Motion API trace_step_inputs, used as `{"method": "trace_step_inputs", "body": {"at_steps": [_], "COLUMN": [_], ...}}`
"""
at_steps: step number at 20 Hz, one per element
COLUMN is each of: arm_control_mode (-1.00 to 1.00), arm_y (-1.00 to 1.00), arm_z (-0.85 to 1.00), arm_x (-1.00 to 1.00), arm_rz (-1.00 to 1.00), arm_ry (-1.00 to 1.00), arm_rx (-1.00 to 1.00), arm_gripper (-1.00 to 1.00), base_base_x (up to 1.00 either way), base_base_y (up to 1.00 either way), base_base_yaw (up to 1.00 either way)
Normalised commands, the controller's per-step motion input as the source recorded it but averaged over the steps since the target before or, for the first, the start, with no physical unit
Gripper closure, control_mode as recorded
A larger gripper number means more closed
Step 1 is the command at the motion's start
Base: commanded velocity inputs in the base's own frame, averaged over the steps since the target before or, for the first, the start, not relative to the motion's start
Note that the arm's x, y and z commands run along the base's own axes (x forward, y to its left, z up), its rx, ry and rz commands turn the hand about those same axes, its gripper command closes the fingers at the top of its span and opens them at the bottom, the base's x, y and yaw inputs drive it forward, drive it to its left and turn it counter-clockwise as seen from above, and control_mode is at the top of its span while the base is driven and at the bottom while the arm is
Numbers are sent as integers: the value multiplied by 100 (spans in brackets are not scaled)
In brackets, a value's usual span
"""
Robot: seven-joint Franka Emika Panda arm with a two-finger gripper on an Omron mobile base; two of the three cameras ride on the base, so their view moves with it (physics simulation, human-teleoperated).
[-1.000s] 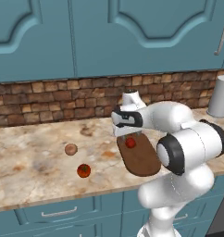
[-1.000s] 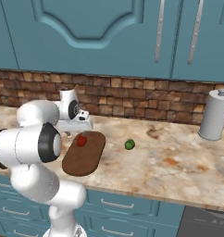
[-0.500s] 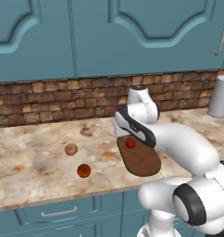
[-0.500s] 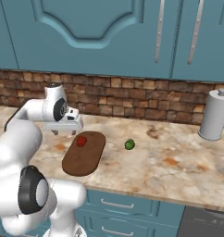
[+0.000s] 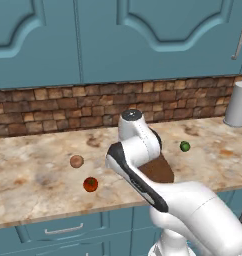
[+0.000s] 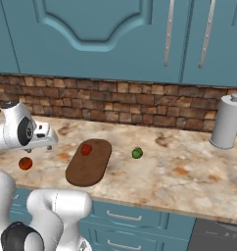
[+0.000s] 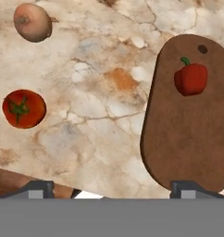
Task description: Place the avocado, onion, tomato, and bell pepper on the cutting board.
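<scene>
Gripper [image 7: 112,187] wide open, holding nothing, above bare counter [image 7: 95,92]. Bell pepper [image 7: 191,77] sits on cutting board [image 7: 188,134]; tomato [image 7: 23,108] and onion [image 7: 33,21] off it.

Place: a rendered kitchen
Evidence: teal cabinets [image 6: 115,34], brick backsplash [image 6: 140,100], marble surface [image 6: 189,171], drawers [image 6: 130,220], paper towel roll [image 6: 227,121]

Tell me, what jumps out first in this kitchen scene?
The big white arm bends over a marbled counter. A red bell pepper sits alone near one end of the dark cutting board. The tomato and onion lie on the counter to one side, the avocado to the other.
</scene>
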Motion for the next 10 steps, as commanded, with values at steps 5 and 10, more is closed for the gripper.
{"method": "trace_step_inputs", "body": {"at_steps": [5,10], "arm_control_mode": [-100,-100], "arm_y": [46,34], "arm_z": [7,21], "arm_x": [-32,0], "arm_rz": [7,3], "arm_ry": [-5,3], "arm_rx": [2,11], "arm_gripper": [-100,-100], "base_base_x": [0,0], "base_base_y": [0,0], "base_base_yaw": [0,0]}}
